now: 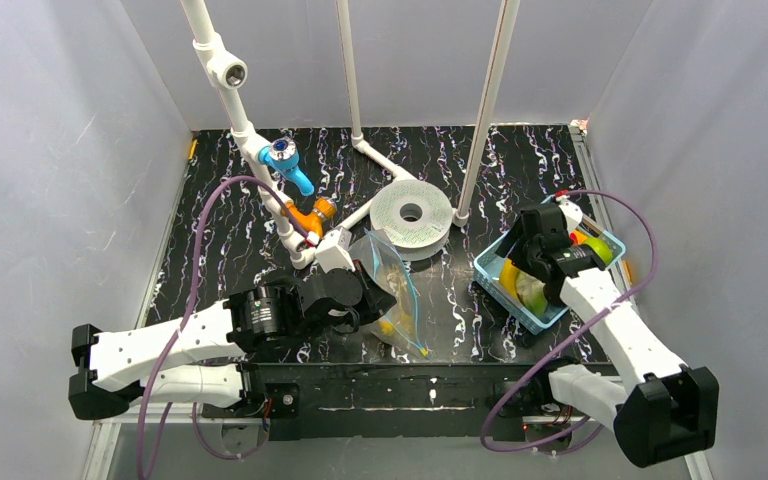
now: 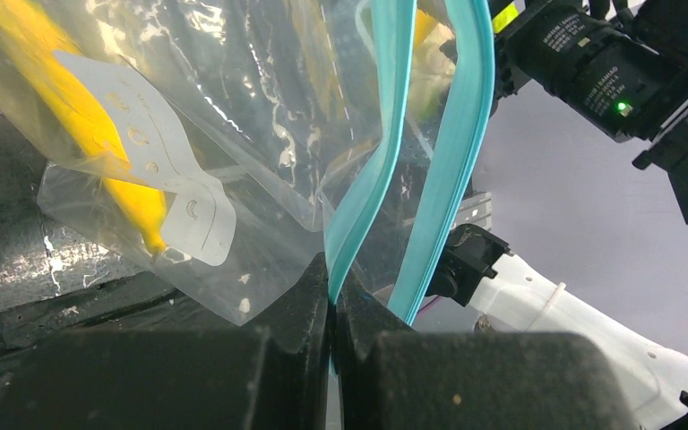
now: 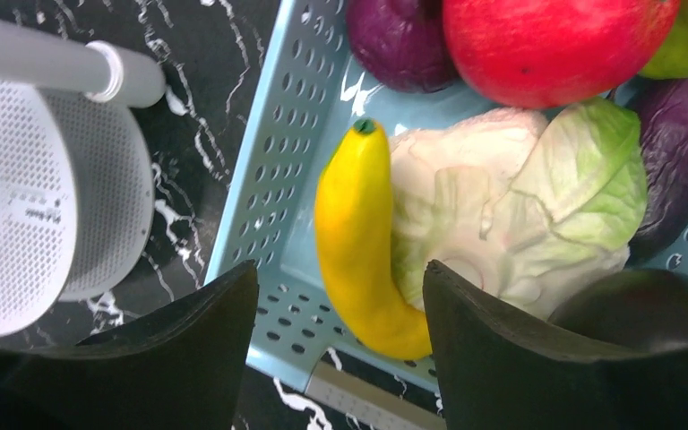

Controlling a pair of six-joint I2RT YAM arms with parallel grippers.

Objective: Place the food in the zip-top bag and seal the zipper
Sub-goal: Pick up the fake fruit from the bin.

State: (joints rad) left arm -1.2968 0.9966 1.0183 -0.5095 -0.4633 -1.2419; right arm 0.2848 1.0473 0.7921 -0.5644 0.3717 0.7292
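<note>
The clear zip-top bag (image 1: 392, 268) stands on the black table in front of my left gripper (image 1: 378, 300). In the left wrist view my left gripper (image 2: 331, 273) is shut on one teal zipper strip (image 2: 367, 193). The other strip (image 2: 459, 152) hangs apart from it, so the mouth is open. A yellow food piece (image 2: 49, 98) lies inside the bag. My right gripper (image 3: 339, 269) is open above the light-blue basket (image 3: 278, 134), its jaws either side of the yellow banana (image 3: 354, 233). A white-green lumpy piece (image 3: 511, 202), red apple (image 3: 546, 40) and purple fruits (image 3: 394, 40) lie beside it.
A grey perforated roll (image 1: 412, 215) lies behind the bag and shows in the right wrist view (image 3: 18, 224). White pipes (image 1: 487, 110) with blue (image 1: 288, 160) and orange (image 1: 312, 215) fittings stand at the back. The basket (image 1: 493, 283) sits at the right. Grey walls enclose the table.
</note>
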